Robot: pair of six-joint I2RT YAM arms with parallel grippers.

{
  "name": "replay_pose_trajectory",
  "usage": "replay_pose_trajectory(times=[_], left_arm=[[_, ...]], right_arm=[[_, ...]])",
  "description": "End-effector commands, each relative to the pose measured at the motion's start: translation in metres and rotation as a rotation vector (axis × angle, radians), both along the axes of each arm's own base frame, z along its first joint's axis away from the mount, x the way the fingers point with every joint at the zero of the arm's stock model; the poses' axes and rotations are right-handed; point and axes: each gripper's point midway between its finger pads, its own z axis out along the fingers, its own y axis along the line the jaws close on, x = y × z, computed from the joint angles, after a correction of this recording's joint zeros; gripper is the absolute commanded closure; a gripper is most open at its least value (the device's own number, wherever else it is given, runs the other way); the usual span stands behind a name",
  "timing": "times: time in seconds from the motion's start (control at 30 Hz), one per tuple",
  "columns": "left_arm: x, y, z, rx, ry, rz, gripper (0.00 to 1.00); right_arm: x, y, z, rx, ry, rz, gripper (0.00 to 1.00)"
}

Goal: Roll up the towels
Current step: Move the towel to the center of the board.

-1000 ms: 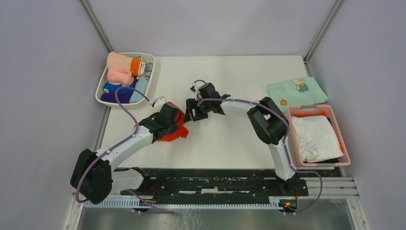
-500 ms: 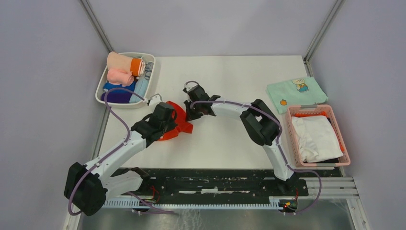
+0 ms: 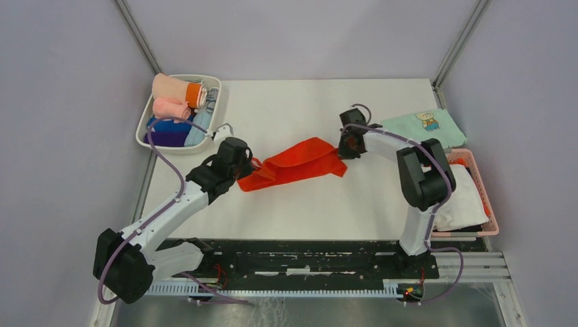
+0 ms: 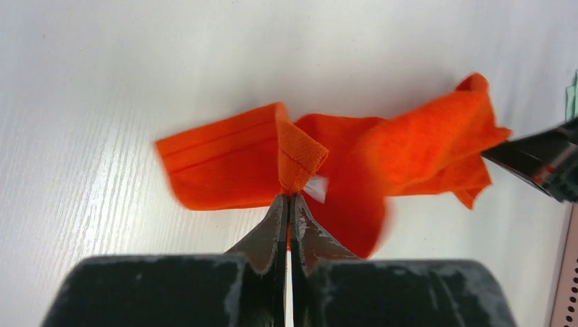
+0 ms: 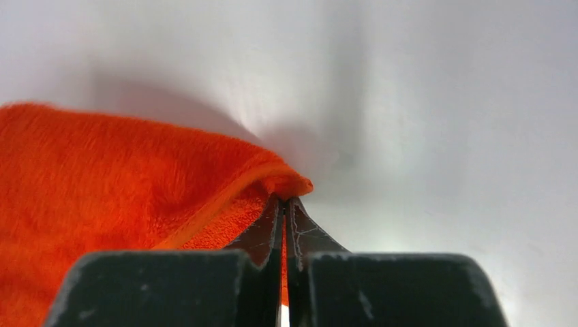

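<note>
A red-orange towel (image 3: 294,163) hangs stretched between both grippers over the middle of the table. My left gripper (image 3: 253,163) is shut on its left corner; in the left wrist view the jaws (image 4: 287,199) pinch a folded hem of the towel (image 4: 232,163). My right gripper (image 3: 343,151) is shut on the right corner, and the right wrist view shows the towel (image 5: 102,184) edge clamped at the fingertips (image 5: 284,201). More red-orange cloth (image 3: 446,161) peeks from the pink basket.
A white bin (image 3: 146,122) at the back left holds several rolled cloths. A mint-green cloth (image 3: 419,129) with a bear print lies at the back right. The pink basket (image 3: 487,197) on the right holds a white cloth (image 3: 450,194).
The right gripper shut on the towel's corner and pulled it to the right, spreading the bunched towel into a long band. The left gripper kept its hold and shifted slightly.
</note>
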Motion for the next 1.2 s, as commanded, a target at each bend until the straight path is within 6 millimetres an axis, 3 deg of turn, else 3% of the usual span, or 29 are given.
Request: replay_pose_trajectory(times=[0.0, 0.07, 0.13, 0.37, 0.5, 0.6, 0.73, 0.83, 1.0, 1.17], left_arm=[[0.014, -0.003, 0.014, 0.012, -0.065, -0.023, 0.97], [0.011, -0.002, 0.004, 0.026, -0.044, -0.034, 0.97], [0.005, -0.003, -0.005, 0.027, -0.022, -0.047, 0.93], [-0.008, 0.022, -0.002, 0.024, -0.026, 0.03, 0.85], [-0.014, 0.025, -0.005, -0.019, -0.011, 0.069, 0.79], [-0.023, 0.04, -0.021, -0.037, 0.041, 0.166, 0.74], [-0.035, 0.049, -0.037, -0.097, 0.07, 0.231, 0.49], [-0.035, 0.049, -0.046, -0.141, 0.094, 0.23, 0.37], [-0.013, 0.042, -0.051, -0.345, 0.058, 0.171, 0.34], [-0.004, 0.038, -0.058, -0.412, 0.008, 0.098, 0.31]], right_arm=[[-0.038, -0.051, 0.019, -0.113, 0.026, -0.059, 0.96], [-0.047, -0.047, 0.039, -0.072, -0.019, -0.006, 0.74], [-0.054, -0.043, 0.049, -0.038, -0.036, 0.036, 0.59], [-0.07, -0.051, 0.073, -0.032, -0.117, 0.062, 0.44], [-0.066, -0.049, 0.075, -0.022, -0.125, 0.058, 0.41], [-0.066, -0.047, 0.071, -0.01, -0.115, 0.061, 0.4], [-0.068, -0.046, 0.071, -0.003, -0.119, 0.069, 0.38], [-0.067, -0.044, 0.072, 0.005, -0.129, 0.076, 0.37], [-0.067, -0.039, 0.069, 0.027, -0.123, 0.09, 0.35], [-0.068, -0.039, 0.073, 0.029, -0.141, 0.099, 0.34]])
